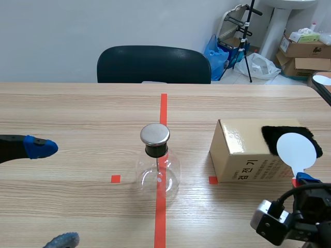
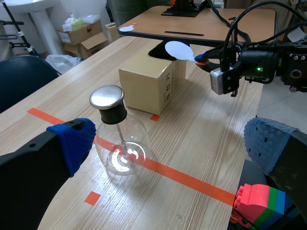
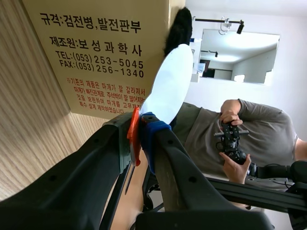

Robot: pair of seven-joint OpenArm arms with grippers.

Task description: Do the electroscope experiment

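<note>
Two blue dotted pads of your left gripper [image 1: 51, 194] stand wide apart in the scene view, holding nothing, left of the flask [image 1: 158, 173], a round clear-glass bulb upright on the red tape line, black stopper and flat metal cap on top. Right of it, a glossy cardboard box [image 1: 243, 152] carries a black fur patch [image 1: 276, 135]; your right gripper [image 1: 301, 180] holds a paddle [image 1: 296, 149], white disc up, in front of the box. From the left wrist, the flask stands ahead between the open fingers, a thin rod hanging inside. From the right wrist, fingers clamp the paddle's red handle; a person [image 3: 268, 127] sits beyond.
</note>
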